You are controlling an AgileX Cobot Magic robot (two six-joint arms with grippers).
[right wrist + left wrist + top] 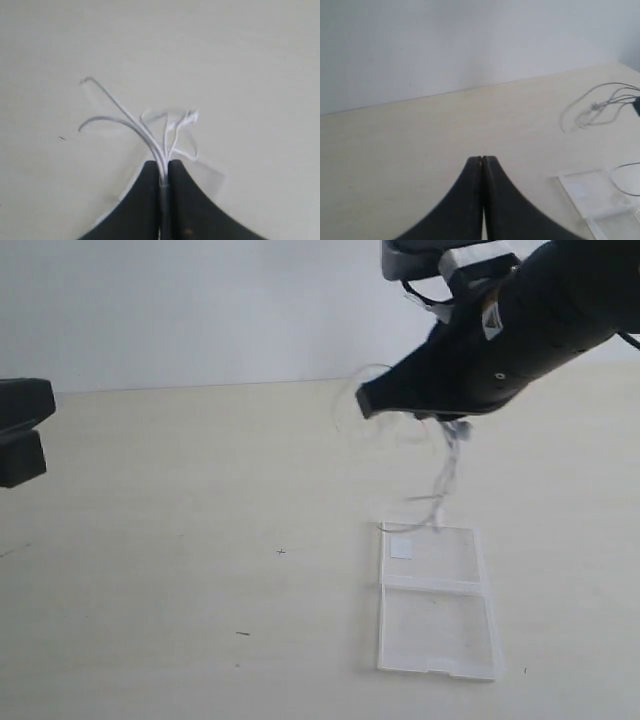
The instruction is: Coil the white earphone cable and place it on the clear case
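My right gripper (164,164) (366,400) is shut on a bunch of strands of the white earphone cable (150,132), held in the air above the table. Loose loops and ends hang from it (447,468) down to the far edge of the clear case (436,598), which lies open and flat with its white sticker (401,546) on the far panel. In the left wrist view the cable (600,105) and a corner of the case (592,192) show at the right. My left gripper (483,159) is shut, with nothing in it, at the left edge of the exterior view (22,430).
The pale table (200,570) carries a few small dark specks (242,633). A plain white wall (180,300) rises behind the table's far edge.
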